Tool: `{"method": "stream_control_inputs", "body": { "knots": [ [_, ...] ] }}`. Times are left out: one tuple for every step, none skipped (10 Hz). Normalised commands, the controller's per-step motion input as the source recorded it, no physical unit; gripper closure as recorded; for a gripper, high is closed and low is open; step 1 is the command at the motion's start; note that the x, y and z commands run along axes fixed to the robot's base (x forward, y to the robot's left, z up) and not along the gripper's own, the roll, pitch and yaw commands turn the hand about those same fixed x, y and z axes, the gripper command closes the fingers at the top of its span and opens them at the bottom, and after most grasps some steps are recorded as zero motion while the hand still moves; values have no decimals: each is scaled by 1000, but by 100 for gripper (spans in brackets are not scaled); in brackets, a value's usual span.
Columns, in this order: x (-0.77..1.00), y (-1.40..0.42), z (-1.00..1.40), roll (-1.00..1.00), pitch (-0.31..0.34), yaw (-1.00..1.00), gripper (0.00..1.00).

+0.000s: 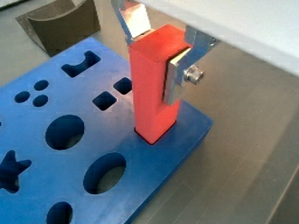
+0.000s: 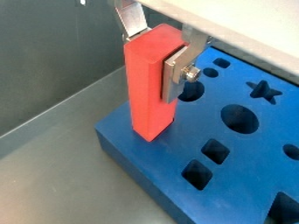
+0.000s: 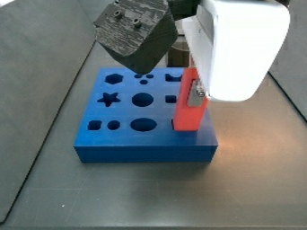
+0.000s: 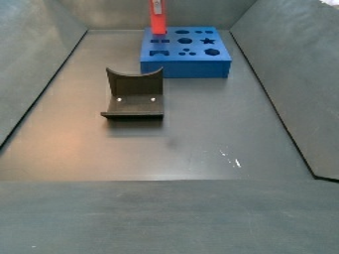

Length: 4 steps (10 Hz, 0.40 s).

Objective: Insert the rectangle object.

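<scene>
The rectangle object is a slim red-orange bar [image 1: 156,87], held upright. It shows in both wrist views [image 2: 152,83] and both side views [image 3: 189,106] [image 4: 157,18]. My gripper [image 1: 159,54] is shut on its upper part, silver fingers [image 1: 179,77] on either side. The bar's lower end rests on or in the blue block [image 1: 70,166] near one corner; its tip is hidden in a side view. The blue block [image 3: 144,144] has several shaped holes. The block sits at the far end of the floor [image 4: 188,50].
A dark grey curved block [image 4: 133,96] stands on the floor in the middle left, apart from the blue block. It also shows in a wrist view [image 1: 59,22] and beyond the blue block in a side view [image 3: 129,31]. Grey walls surround the floor.
</scene>
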Motion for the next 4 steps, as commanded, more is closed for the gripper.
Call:
{"method": "stream_control_inputs", "body": {
  "knots": [
    [-46, 0, -311, 14, 0, -49, 100],
    [-37, 3, -114, -56, -13, 0, 100],
    [0, 17, 0, -36, 0, 0, 100],
    [0, 0, 0, 0, 0, 0, 100]
  ]
}}
